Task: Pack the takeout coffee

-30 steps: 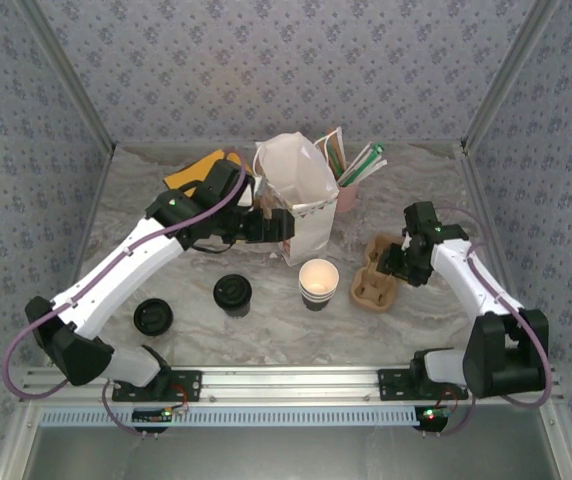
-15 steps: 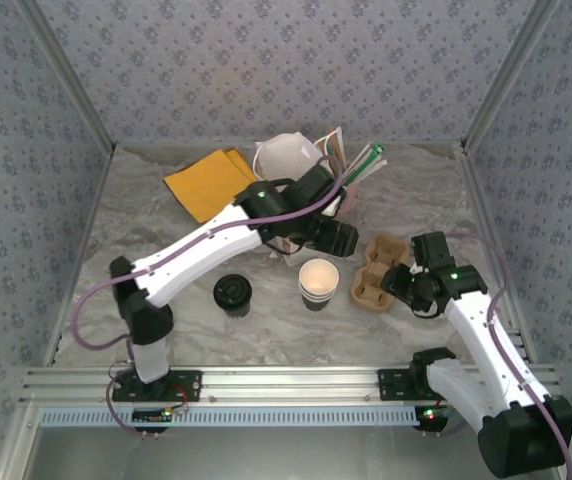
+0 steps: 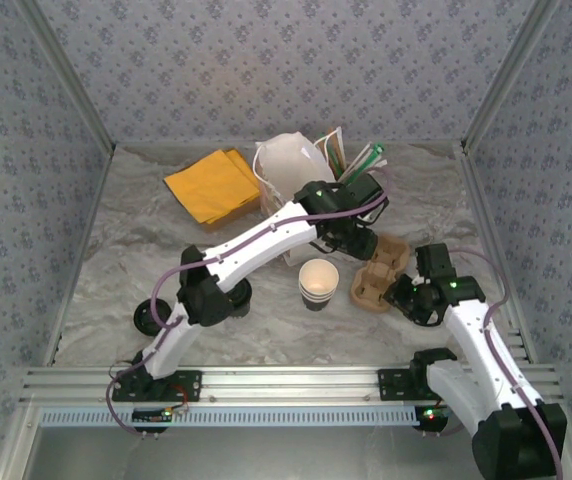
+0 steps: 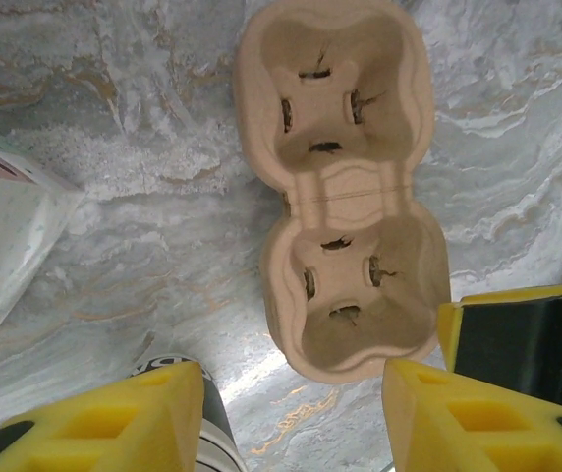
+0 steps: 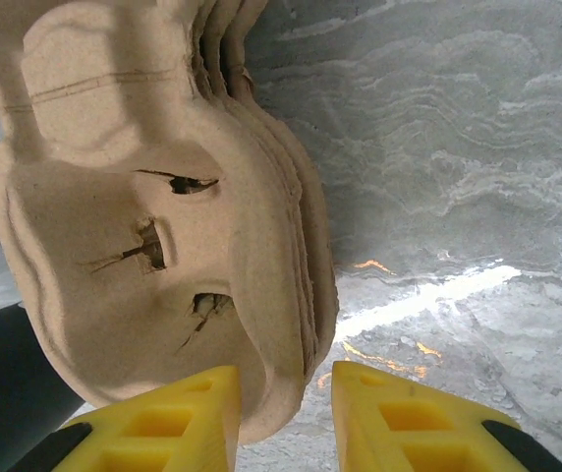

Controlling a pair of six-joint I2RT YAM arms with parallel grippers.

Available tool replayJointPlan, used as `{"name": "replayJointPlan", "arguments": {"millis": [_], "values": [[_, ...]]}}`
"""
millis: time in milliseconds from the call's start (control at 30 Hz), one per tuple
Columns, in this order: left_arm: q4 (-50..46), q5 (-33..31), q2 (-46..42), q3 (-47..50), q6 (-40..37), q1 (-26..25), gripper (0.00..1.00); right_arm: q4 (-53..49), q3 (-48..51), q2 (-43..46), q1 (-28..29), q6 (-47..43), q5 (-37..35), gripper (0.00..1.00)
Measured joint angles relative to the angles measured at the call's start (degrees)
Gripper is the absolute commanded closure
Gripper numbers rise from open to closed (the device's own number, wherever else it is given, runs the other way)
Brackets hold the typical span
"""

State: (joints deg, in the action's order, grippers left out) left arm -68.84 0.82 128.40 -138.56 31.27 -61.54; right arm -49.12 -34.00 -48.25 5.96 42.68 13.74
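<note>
My left claw (image 4: 291,398) stands fairly wide, with nothing between its yellow fingers (image 4: 114,423) but bare table and the near end of the cardboard carrier (image 4: 335,187). It hangs straight above that carrier and looks down into both empty wells. By my left finger I can make out a sliver of the coffee cup (image 4: 217,438), its wall ringed dark. At the left edge of the same view is a corner of the white paper bag (image 4: 6,236).

My right claw (image 5: 286,418) is set narrow, and its two fingers straddle the carrier's rim. The rim lies against the left finger, while a thin strip of table shows between it and the right one, so I read it as not pinched. Up close the rim shows several layered edges.

From above, the coffee cup stands upright and empty on the marble table (image 3: 126,250), just left of the carrier and in front of the bag, apart from both claws. The bag stands open at the back, with my left arm stretched across in front of it. A bunch of straws (image 3: 361,160) sticks up just right of the bag. Orange napkins (image 3: 211,185) lie at the back left. A dark lid (image 3: 151,315) rests near the front left, well apart from the cup.
</note>
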Motion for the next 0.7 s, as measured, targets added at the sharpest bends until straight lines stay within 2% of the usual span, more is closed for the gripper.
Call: {"name": "replayJointPlan", "arguments": {"millis": [267, 333, 700], "values": [[-0.17, 1.27, 0.87, -1.79, -0.31, -0.09, 0.52, 1.81, 1.03, -0.09, -1.99, -0.17, 2.62, 0.73], [-0.15, 1.29, 1.07, -2.08, -0.24, -0.09, 0.62, 2.34, 1.29, -0.17, -2.03, -0.22, 3.04, 0.73], [-0.42, 2.27, 7.08, -6.16, -1.70, -0.09, 0.62, 3.78, 1.42, -1.68, -2.40, -0.48, 4.13, 0.73]]}}
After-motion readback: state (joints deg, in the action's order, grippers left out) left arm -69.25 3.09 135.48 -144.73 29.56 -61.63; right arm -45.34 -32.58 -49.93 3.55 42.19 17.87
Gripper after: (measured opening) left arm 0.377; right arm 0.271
